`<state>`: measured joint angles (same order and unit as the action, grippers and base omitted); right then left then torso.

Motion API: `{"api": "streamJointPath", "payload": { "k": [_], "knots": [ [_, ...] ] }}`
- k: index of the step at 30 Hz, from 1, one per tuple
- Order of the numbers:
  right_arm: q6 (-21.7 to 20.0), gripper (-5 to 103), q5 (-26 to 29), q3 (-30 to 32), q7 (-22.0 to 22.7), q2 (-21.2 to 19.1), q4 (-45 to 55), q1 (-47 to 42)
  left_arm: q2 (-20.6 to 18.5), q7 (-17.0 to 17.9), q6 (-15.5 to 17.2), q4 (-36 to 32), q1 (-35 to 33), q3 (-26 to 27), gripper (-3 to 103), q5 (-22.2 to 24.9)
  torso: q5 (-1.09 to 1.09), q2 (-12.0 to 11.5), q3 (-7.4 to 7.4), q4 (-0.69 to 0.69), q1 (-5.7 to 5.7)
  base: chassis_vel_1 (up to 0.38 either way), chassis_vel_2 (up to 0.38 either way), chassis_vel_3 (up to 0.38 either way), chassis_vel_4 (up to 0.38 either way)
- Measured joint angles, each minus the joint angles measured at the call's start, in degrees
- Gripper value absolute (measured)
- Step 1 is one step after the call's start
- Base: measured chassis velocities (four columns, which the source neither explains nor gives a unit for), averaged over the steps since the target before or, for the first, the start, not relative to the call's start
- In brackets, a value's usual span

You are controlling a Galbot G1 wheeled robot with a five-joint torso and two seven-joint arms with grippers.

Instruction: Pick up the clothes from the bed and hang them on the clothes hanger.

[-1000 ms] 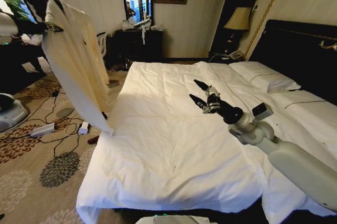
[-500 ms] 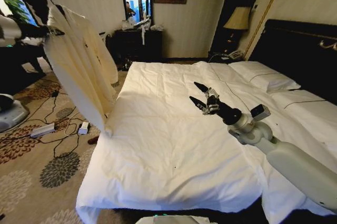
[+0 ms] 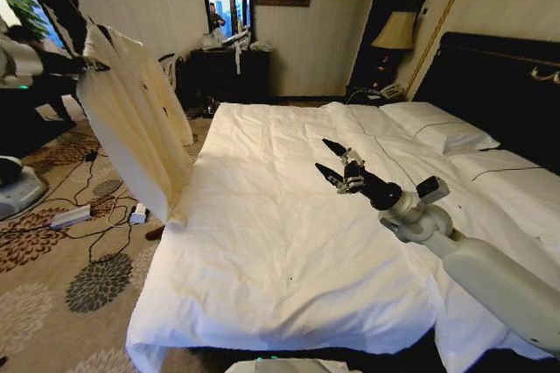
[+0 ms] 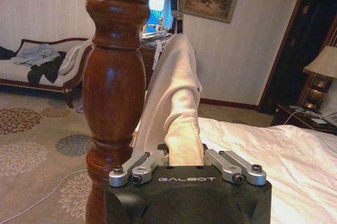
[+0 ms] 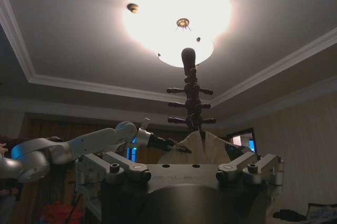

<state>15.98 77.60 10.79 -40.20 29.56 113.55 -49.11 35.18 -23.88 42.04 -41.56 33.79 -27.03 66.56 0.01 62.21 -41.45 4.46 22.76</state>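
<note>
So the clothes (image 3: 136, 119) are off the bed (image 3: 289, 233) and hanging in the air past its left edge, up near a turned wooden post (image 4: 113, 87) that looks like a coat stand. In the head view the cream garment drapes down from the top left with its bottom corner dangling just beside the bed's left edge, over the flowery carpet (image 3: 87, 277)

The left pincer (image 4: 181, 153) is clamped on a bunched fold of the clothes, you can see the cloth squeezed between the two jaws in the left wrist view, with the post right next to it. In the right wrist view the left arm reaches in toward the garment, which sits right below the stand's pegs, under a big ceiling lamp (image 5: 179, 13). Can't tell if the cloth is actually caught on a peg

The right pincer (image 3: 331, 156) hovers above the middle of the bed with its black fingers spread apart, holding nothing. White pillows (image 3: 437, 132) sit at the far right corner by the black headboard (image 3: 499, 84)
</note>
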Motion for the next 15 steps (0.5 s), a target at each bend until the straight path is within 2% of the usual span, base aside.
{"api": "streamJointPath", "payload": {
  "k": [9, 10, 11, 13, 14, 15],
  "knots": [
    [0.0, 100, -0.1, 0.1, -0.1, 0.1, 0.0, -0.2, -0.8, 0.1, 0.0, -1.9, -1.1, 1.7, 18, 0.0, 0.0, 0.0, 0.0, 0.01, 0.0, 0.0, 0.0, 0.0, 0.0],
    [0.0, 100, -0.1, 0.1, -0.2, 0.0, 0.0, -0.3, -1.0, 0.4, 0.0, -2.2, -1.2, 1.8, 15, 0.1, 0.0, 0.0, 0.0, 0.01, 0.0, 0.0, 0.0, 0.0, 0.0],
    [0.0, 100, -0.1, 0.2, -0.2, -0.1, 0.1, -0.4, -1.3, 0.7, 0.0, -2.7, -1.4, 1.9, 19, 0.4, -0.01, 0.0, 0.0, 0.0, 0.0, 0.0, 0.0, 0.0, 0.0],
    [0.0, 100, -0.1, 0.2, -0.3, -0.1, 0.1, -0.5, -1.4, 0.8, 0.0, -2.9, -1.4, 2.0, 19, 0.5, -0.01, 0.0, 0.0, 0.0, 0.0, 0.0, 0.0, 0.0, 0.0],
    [0.0, 100, -0.1, 0.3, -0.4, -0.3, 0.2, -0.6, -1.9, 1.1, 0.0, -3.9, -1.6, 2.2, 30, 0.9, -0.01, 0.0, 0.0, -0.02, 0.0, 0.0, 0.0, 0.0, 0.0],
    [0.0, 100, -0.1, 0.4, -0.4, -0.4, 0.3, -0.7, -2.4, 1.3, -0.1, -4.8, -1.8, 2.4, 30, 1.1, -0.01, 0.0, 0.0, -0.01, 0.0, 0.0, 0.0, 0.0, 0.0]
  ]
}}
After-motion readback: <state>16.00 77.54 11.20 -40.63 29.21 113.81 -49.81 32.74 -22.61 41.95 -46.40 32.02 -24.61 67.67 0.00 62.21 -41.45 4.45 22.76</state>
